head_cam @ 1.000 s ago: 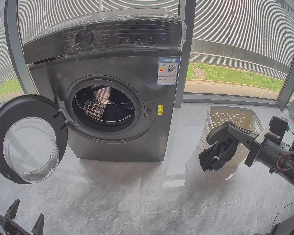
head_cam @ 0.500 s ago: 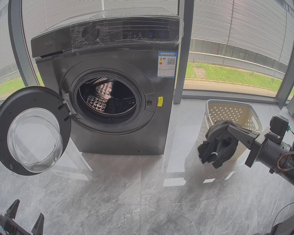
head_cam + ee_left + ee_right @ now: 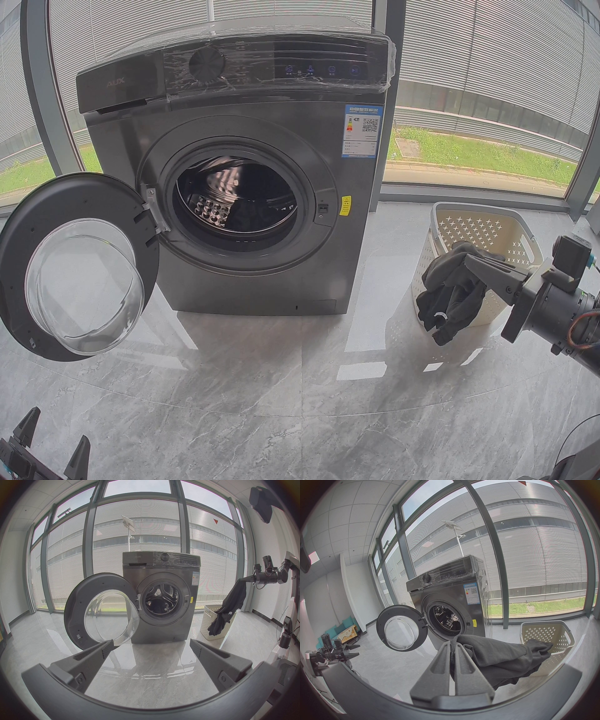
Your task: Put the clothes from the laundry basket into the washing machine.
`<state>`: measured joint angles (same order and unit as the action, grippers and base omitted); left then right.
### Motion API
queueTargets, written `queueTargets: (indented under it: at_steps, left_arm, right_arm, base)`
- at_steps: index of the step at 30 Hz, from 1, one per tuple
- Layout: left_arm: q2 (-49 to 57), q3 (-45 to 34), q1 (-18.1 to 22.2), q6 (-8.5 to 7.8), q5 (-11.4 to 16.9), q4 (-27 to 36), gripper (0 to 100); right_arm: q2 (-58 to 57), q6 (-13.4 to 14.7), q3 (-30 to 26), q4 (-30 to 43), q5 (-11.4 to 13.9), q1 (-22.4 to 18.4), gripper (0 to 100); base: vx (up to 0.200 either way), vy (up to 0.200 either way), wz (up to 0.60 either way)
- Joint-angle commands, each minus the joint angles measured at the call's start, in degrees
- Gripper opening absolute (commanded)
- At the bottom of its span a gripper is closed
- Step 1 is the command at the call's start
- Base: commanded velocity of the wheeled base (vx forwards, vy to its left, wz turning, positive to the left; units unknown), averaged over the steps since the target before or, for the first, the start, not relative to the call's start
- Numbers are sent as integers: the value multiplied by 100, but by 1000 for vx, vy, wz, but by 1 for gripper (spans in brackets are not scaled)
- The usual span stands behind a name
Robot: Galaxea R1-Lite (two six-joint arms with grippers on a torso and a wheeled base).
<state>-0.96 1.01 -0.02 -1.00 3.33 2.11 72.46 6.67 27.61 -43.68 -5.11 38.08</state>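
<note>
Grey marble floor (image 3: 312, 406); washing machine (image 3: 250, 125) stood at its far edge against window wall (image 3: 487, 62) (door (image 3: 75, 206) hung open). Right gripper (image 3: 475, 262) clenched dark garment (image 3: 450, 294) by laundry basket (image 3: 487, 215); left gripper (image 3: 57, 428) was spread, empty.

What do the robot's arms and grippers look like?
The left gripper and right gripper have dark grey, wedge-shaped fingers tapering to the tips. The right wrist is a black cylinder with a black box on top and an orange cable.
</note>
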Motion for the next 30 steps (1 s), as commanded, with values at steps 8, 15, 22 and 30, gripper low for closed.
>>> queueTargets:
  at_steps: [8, 15, 22, 30]
  left_arm:
    - [96, -101, -6, -6, 1, 0, 100]
    - [96, -101, 2, -6, 1, 0, 100]
    - [96, -101, 2, -6, 1, 0, 100]
    - [96, -101, 2, -6, 1, 0, 100]
  right_arm:
    - [5, 10, -10, -35, 1, 41, 0]
    - [31, 10, -19, -238, 54, 76, 0]
    - [31, 28, 60, -282, 98, 94, 0]
    - [163, 54, 148, -484, 54, 32, 0]
  base:
    - [0, 200, 0]
    - [0, 200, 0]
    - [0, 0, 0]
    - [0, 0, 0]
